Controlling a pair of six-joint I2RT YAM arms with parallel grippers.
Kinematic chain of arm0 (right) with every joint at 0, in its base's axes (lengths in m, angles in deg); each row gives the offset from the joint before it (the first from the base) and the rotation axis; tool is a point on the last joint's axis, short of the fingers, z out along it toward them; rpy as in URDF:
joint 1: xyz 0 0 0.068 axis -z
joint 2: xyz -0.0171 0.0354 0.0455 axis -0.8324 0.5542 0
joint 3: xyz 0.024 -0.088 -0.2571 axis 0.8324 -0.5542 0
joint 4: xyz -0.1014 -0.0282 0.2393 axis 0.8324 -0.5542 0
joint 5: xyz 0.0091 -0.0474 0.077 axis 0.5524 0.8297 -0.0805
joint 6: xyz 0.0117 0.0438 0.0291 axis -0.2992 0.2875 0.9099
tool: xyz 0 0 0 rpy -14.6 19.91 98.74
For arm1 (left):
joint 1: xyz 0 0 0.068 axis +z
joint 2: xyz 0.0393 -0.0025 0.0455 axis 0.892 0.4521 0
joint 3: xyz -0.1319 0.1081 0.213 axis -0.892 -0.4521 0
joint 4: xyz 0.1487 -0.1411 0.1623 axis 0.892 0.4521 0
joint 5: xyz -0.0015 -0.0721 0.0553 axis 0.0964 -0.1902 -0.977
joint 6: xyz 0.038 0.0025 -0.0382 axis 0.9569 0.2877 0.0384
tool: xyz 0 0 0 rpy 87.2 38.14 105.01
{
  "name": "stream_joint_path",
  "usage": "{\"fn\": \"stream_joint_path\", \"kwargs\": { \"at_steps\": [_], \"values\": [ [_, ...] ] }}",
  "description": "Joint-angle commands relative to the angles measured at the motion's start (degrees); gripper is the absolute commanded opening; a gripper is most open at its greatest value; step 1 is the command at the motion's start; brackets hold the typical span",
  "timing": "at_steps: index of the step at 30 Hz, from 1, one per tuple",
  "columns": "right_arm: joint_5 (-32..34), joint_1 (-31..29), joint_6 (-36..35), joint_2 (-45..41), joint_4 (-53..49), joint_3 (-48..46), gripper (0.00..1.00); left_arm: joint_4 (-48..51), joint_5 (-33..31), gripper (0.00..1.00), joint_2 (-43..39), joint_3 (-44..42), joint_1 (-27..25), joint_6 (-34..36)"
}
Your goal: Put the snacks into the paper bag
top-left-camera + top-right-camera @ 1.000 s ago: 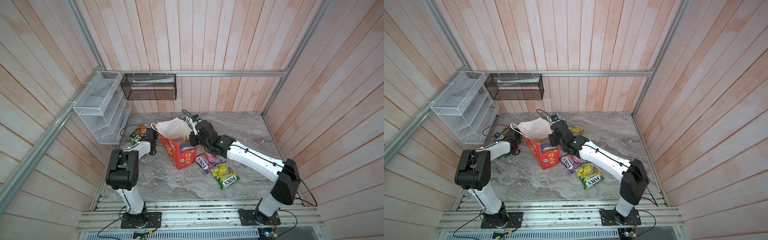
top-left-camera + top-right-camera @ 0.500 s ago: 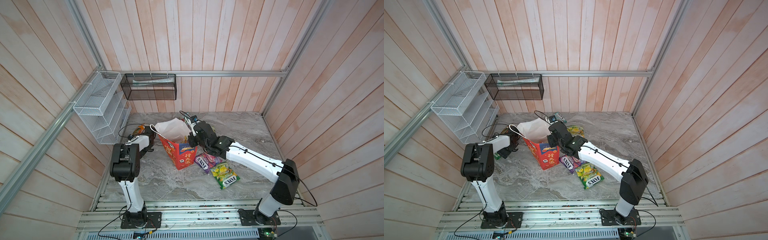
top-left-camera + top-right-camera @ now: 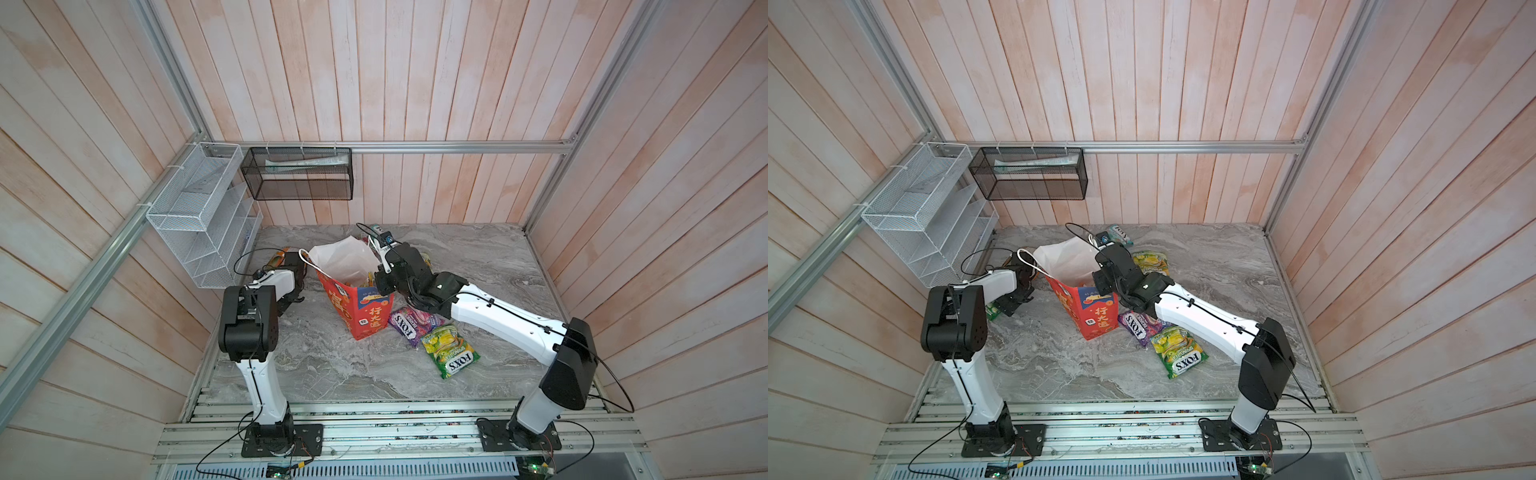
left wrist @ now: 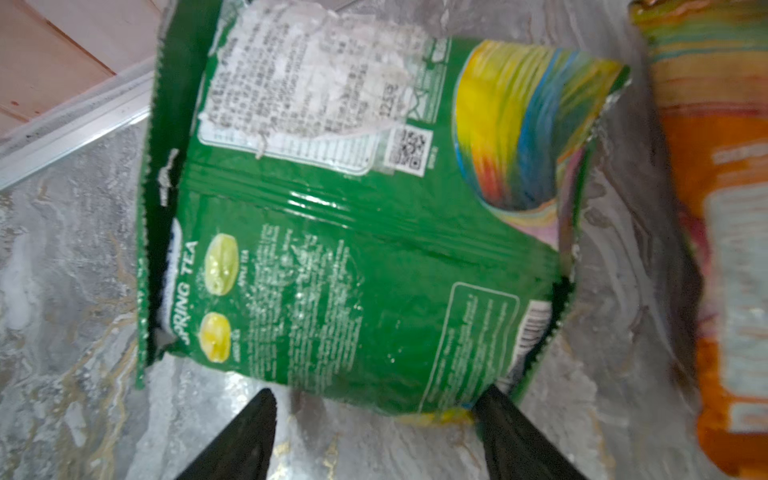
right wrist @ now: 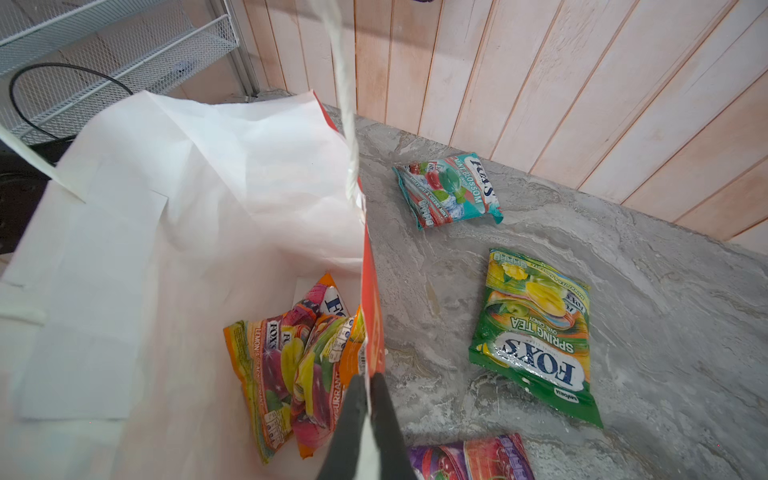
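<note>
Snacks (image 5: 291,365) lying partly inside the paper bag (image 5: 124,249), partly loose around it on the worktop (image 4: 62,249). Leftmost, straddling the edge of the green pouch (image 4: 353,232) with the left claw (image 4: 378,390) spread apart; risking glossy film sliding free of a shallow pinch. Centre, clamping the bag's rim with the right claw (image 5: 368,380) shut tight; risking tipping it by tugging, spilling toward the purple pouch (image 3: 409,326).

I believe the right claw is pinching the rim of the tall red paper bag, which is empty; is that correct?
Not quite: the right claw does pinch the rim of the tall red paper bag, but the bag is not empty. The right wrist view shows glossy orange candy pouches lying inside it.
</note>
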Motion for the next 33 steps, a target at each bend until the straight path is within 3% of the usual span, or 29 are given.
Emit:
{"fn": "stream_joint_path", "kwargs": {
  "at_steps": [1, 5, 15, 20, 33],
  "values": [
    [0.3, -0.9, -0.7, 0.0, -1.1, 1.4, 0.00, -0.7, 5.2, 0.68, 1.5, -0.4, 1.6, 2.1],
    [0.4, -1.1, -0.9, -0.1, -1.2, 1.6, 0.00, -2.0, 6.5, 0.60, 1.1, -1.3, 2.0, 2.9],
    [0.6, -1.2, -1.1, -0.2, -1.4, 1.7, 0.00, -4.1, 8.2, 0.22, 0.1, -2.9, 2.7, 3.5],
    [0.6, -1.4, -1.2, -0.8, -1.4, 1.6, 0.00, -11.0, 11.0, 0.01, -3.8, -8.3, 2.6, 6.1],
    [1.5, -1.5, -1.6, -0.8, -1.3, 1.6, 0.00, -16.4, 11.6, 0.00, -16.6, -16.2, -4.8, 9.7]
  ]
}}
